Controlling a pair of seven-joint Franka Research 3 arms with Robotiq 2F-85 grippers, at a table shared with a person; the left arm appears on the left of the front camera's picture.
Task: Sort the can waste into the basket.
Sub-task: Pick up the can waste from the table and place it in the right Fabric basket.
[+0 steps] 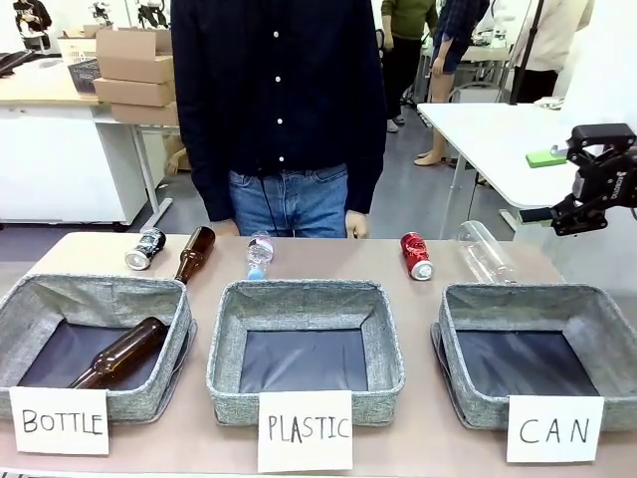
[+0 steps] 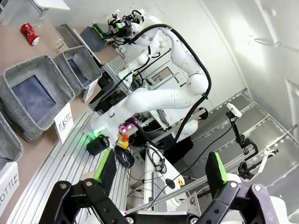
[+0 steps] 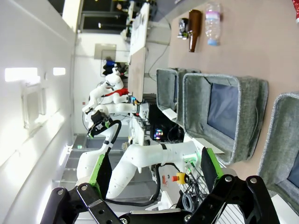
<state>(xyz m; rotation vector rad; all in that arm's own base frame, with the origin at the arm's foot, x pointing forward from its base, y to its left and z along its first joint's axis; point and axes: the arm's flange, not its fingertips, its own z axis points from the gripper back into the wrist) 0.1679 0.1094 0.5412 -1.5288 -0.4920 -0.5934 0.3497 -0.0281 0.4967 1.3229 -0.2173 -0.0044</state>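
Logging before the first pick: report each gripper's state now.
Left gripper: open, holding nothing.
Right gripper: open, holding nothing, raised off to the table's right side.

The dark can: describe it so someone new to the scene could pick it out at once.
Start at the BOTTLE basket on the table's left. Just beyond its far right corner lies the dark can, beside a brown bottle. It is the only short metal cylinder there, dark with silver print, unlike the red can far right.
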